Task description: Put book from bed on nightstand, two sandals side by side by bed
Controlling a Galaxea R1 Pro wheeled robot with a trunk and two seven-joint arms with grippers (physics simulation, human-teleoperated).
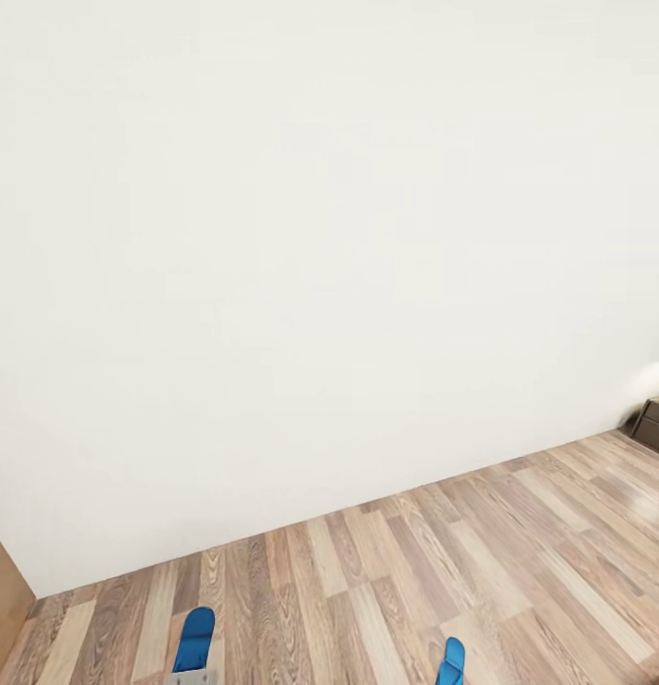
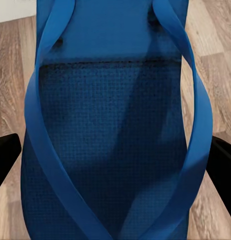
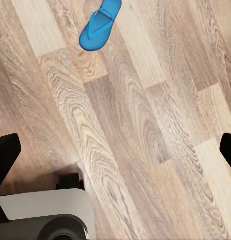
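A brown furniture edge (image 1: pixel 1 595) stands far left; bare floor (image 1: pixel 367 590) runs right to a dark cabinet (image 1: pixel 655 425). Left hand (image 2: pixel 115 160) clamps one sandal (image 2: pixel 113 150), long axis pointing away. Right hand (image 3: pixel 115 150), fingers apart, hovers over floor; the other sandal (image 1: pixel 452 661) lies there.

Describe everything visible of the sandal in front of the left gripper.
The sandal is bright blue, with a finely dotted, foam-like sole and two smooth straps converging in a V. It sits between the left gripper's black fingers, which flank its edges; actual contact cannot be confirmed. Wood-plank floor shows behind it. In the head view its tip rises at the lower edge.
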